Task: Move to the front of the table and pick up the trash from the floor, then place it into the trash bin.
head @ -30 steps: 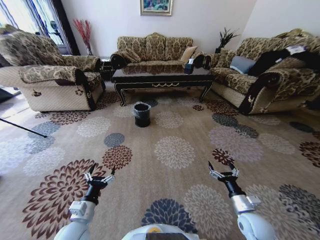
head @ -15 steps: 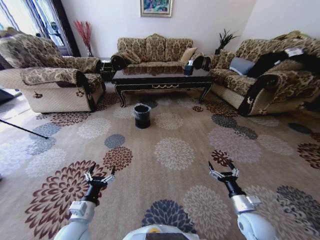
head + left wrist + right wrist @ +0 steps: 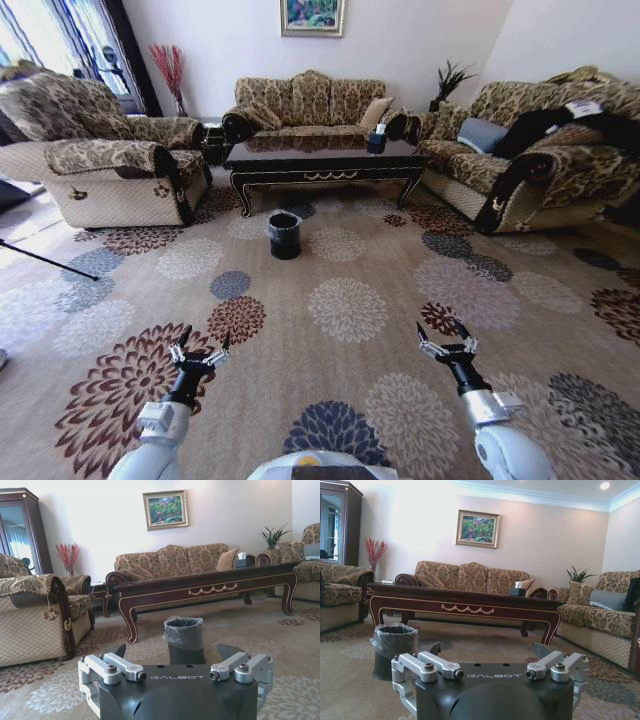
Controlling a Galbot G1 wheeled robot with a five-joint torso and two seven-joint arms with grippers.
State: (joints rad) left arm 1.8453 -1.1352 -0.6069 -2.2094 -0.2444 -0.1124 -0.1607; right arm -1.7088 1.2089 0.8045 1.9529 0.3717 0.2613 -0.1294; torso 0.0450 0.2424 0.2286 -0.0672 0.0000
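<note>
The dark brown table (image 3: 325,160) stands far ahead in front of the back sofa, and also appears as the table (image 3: 210,582) and the table (image 3: 465,605). The black trash bin (image 3: 284,233) with a clear liner stands on the carpet just before the table's front edge, also seen as the bin (image 3: 184,640) and the bin (image 3: 394,647). The trash is hidden or too small to make out. My left gripper (image 3: 199,347) and right gripper (image 3: 445,338) hang low near me, both open and empty. The wrist views show the left gripper (image 3: 174,652) pointing toward the bin and the right gripper (image 3: 487,649) pointing toward the table.
An armchair (image 3: 100,165) stands at the left, a sofa (image 3: 310,100) behind the table and another sofa (image 3: 530,160) at the right. A dark tissue box (image 3: 376,138) sits on the table. A thin black rod (image 3: 40,257) lies at the left. Open flowered carpet stretches between me and the bin.
The whole head view has shifted slightly, so the camera has moved a little with the base. Both arms hold the same pose and both grippers stay open.
</note>
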